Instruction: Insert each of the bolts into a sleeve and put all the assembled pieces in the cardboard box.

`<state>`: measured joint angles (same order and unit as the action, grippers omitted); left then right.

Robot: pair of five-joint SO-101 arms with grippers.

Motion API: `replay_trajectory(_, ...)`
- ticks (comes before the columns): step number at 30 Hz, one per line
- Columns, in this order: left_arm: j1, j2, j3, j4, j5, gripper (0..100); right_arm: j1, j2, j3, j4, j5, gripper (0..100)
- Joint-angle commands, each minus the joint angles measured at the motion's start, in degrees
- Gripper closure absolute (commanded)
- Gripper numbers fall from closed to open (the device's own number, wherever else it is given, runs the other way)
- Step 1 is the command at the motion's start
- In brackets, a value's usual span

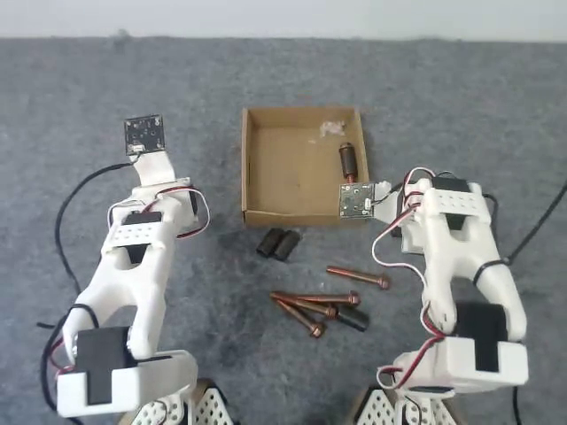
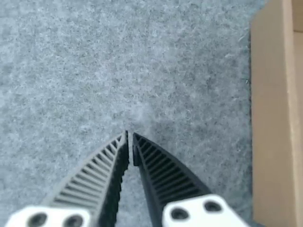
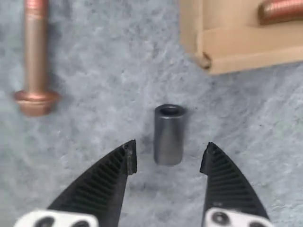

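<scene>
Right claw (image 3: 169,145) is hanging open, straddling sleeve (image 3: 169,132) on worktop (image 3: 94,123) just beside box (image 3: 227,52) corner; left claw (image 2: 130,137) is sitting closed, empty. Risk: sleeve could be rolling away if fingers (image 3: 104,184) are closing off-centre.

Copper bolts (image 1: 357,277), dark sleeves (image 1: 277,243), grey carpet (image 1: 461,97)

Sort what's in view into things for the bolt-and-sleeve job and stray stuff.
For the job:
cardboard box
assembled piece inside it
loose bolts on the carpet
sleeves in front of the box

Just lying about:
crumpled white scrap in the box
black cable beside an arm
</scene>
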<state>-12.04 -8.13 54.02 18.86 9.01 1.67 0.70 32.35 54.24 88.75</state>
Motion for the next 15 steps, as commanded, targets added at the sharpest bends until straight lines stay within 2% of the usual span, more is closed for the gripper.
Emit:
replay_trajectory(1, -0.1, -1.5, -2.6, -1.1, -0.3, 99, 0.2, 1.0, -0.4, -2.6, 0.9, 78.7)
replay_trajectory(8, -0.1, -1.5, -2.6, -1.1, -0.3, 99, -1.4, 5.1, -1.7, -4.2, -0.1, 79.1)
replay_trajectory(15, -0.1, -1.5, -2.6, -1.1, -0.3, 99, -0.9, 8.5, -5.6, -3.6, -3.4, 94.0)
